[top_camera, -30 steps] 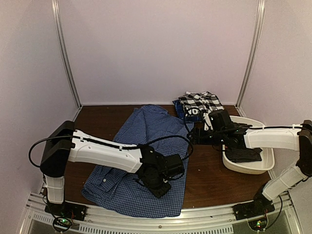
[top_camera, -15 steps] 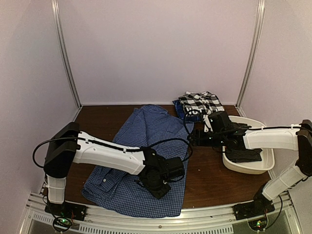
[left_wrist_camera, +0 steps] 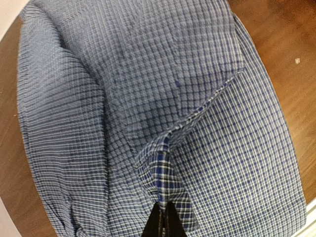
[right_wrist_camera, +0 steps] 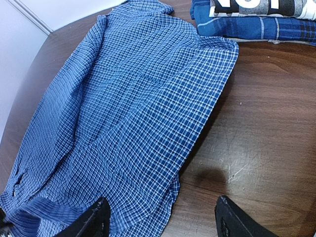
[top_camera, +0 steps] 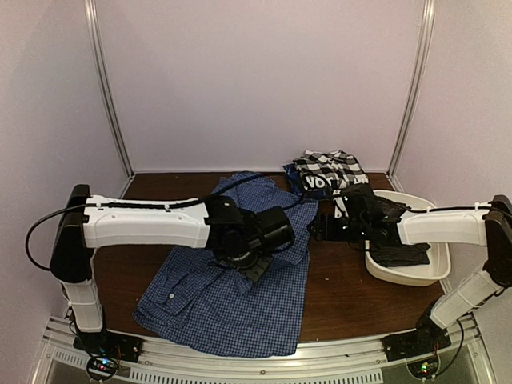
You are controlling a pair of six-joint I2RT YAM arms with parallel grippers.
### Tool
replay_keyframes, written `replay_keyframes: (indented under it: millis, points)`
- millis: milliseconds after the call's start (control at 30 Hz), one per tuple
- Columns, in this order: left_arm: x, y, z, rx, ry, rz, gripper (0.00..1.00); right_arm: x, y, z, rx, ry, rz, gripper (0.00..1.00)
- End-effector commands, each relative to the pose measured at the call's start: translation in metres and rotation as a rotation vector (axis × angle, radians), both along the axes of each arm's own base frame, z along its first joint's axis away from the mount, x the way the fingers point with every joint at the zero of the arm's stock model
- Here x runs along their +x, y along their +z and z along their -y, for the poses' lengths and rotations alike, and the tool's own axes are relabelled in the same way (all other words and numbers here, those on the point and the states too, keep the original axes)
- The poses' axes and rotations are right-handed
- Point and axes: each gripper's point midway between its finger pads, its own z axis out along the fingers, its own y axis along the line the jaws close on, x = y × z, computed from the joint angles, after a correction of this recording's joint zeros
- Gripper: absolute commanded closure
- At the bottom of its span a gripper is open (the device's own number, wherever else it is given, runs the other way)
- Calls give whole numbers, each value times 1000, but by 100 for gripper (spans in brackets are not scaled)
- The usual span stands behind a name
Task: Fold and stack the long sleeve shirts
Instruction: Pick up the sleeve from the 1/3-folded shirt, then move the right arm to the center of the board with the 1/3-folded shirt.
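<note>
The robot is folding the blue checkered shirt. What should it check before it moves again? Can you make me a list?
1. Left jaws gripping the blue check shirt: ok, shut on a pinched-up fold.
2. Right jaws ready: ok, open, holding nothing, above the shirt's right edge.
3. Shirt lying smooth: not ok, it is wrinkled and bunched.
4. Shirt apart from the folded pile at the back: cannot tell, they lie very close.
5. Room on the table beside the shirt: ok, wood shows to its right.
</note>
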Motion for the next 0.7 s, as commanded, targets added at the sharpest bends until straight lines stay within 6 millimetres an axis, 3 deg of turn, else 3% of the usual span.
replay_keyframes:
  millis: [0, 300, 467, 667]
  points:
    - [53, 62, -28, -97, 156, 136, 100, 8, 2, 0, 4, -12, 1, 26]
    - [159, 129, -82, -280, 283, 209, 100, 16, -14, -9, -7, -5, -49, 27]
    - [213, 148, -108, -334, 329, 239, 100, 26, -22, -16, -20, -7, -66, 27]
    - [262, 168, -140, -428, 387, 258, 100, 41, -30, -31, -26, 14, -94, 28]
